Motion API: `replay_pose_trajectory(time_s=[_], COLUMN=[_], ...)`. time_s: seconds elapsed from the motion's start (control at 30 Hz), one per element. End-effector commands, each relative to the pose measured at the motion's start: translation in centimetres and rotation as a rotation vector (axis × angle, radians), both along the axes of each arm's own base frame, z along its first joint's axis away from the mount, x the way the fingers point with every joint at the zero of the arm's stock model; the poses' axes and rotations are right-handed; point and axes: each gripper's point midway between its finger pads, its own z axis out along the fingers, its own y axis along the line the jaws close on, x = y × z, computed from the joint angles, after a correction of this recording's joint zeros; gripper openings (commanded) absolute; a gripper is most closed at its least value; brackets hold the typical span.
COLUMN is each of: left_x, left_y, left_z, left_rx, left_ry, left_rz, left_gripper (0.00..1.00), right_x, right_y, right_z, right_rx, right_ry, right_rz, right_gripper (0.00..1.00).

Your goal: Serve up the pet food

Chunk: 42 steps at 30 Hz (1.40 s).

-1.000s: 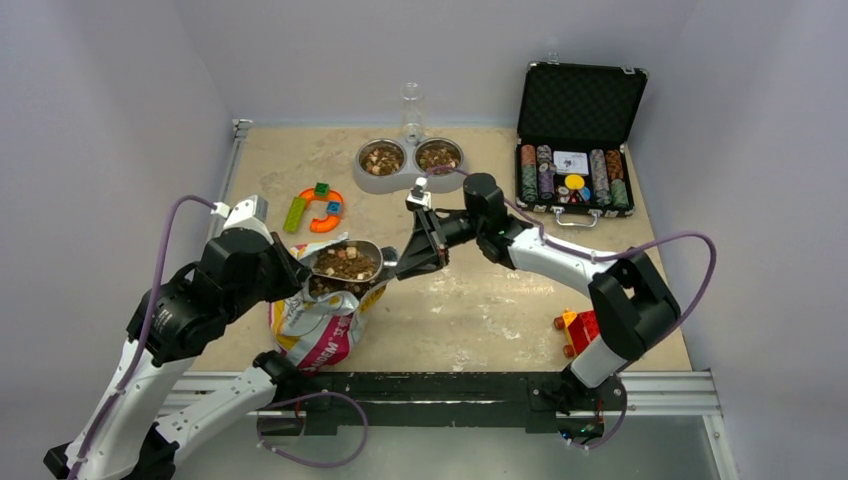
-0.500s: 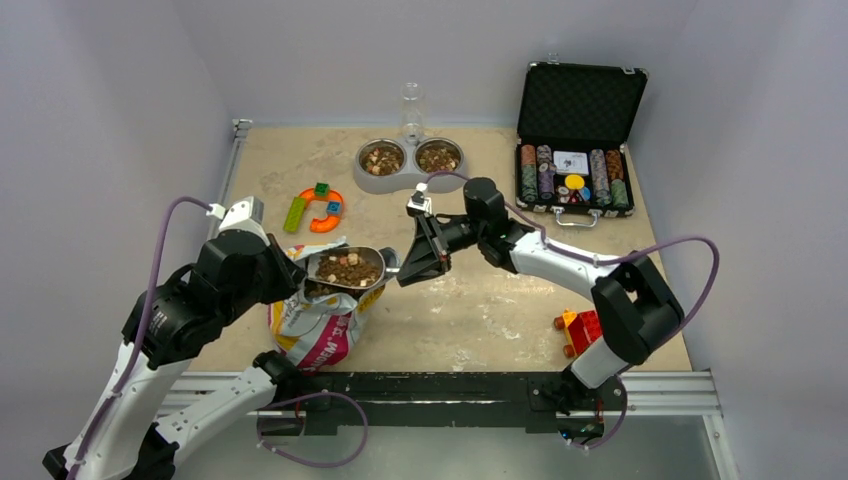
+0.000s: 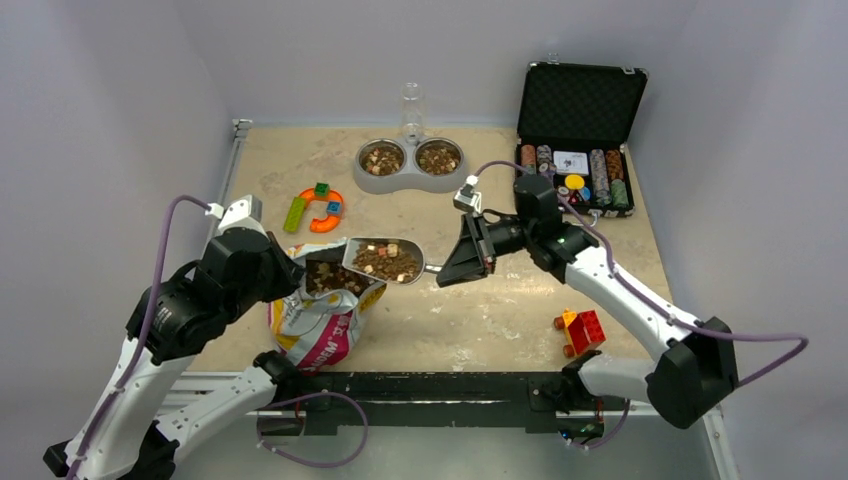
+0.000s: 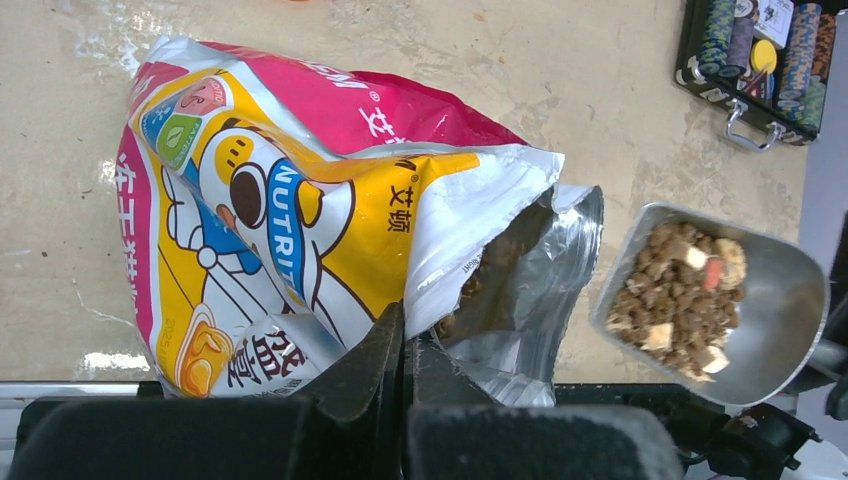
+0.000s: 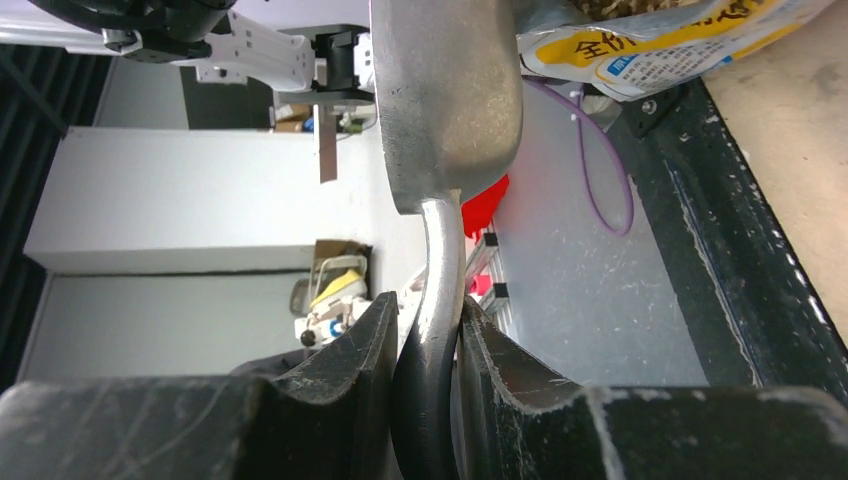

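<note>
Location type: robotics laboratory test cell.

Indicators:
1. Plain grey walls (image 3: 300,60) enclose the surface (image 3: 470,320) on three sides. They carry no furnishing or decoration.
2. An aluminium rail (image 3: 670,383) runs along the near edge. The left arm (image 3: 190,310) and the right arm (image 3: 620,290) are bolted there, with a purple cable (image 3: 760,337) routed in the open.
3. The items present are unrelated props: a poker chip case (image 3: 585,100), toy blocks (image 3: 580,325), a twin bowl (image 3: 408,184) holding pet food (image 3: 382,157), a printed foil bag (image 3: 320,335) and a metal scoop (image 4: 780,300).
4. Past the near edge, the right wrist view shows white partition panels (image 5: 180,215).
</note>
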Motion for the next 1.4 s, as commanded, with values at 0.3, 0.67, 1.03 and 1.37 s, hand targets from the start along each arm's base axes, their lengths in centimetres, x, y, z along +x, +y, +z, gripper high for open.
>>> replay_pose_trajectory(time_s=[0.3,0.67,1.03,1.37], left_x=[0.0,-0.2,2.0,4.0], left_y=[0.5,-1.7,-2.0,-2.6], left_z=[0.4,2.6,3.7,3.7], left_rx=[0.024,-0.006,0.153,0.248], left_ry=[-0.021,-0.075,-0.156,-0.163], left_rz=[0.002,-0.163,-0.269,-0.309], left_gripper=[0.00,0.00,0.00,0.00], right_x=[10.3,26.2,33.3,35.5], right_y=[-6.2,-7.2,-9.1,-10.0], right_z=[3.5,-2.3,-7.2,-10.2], right_rx=[-0.031,-0.255,-0.495,-0.632], right_ry=[-0.137,-0.037,-0.007,-0.021], right_rz=[-0.356,-0.618,-0.716,-0.720], right_gripper=[0.00,0.00,0.00,0.00])
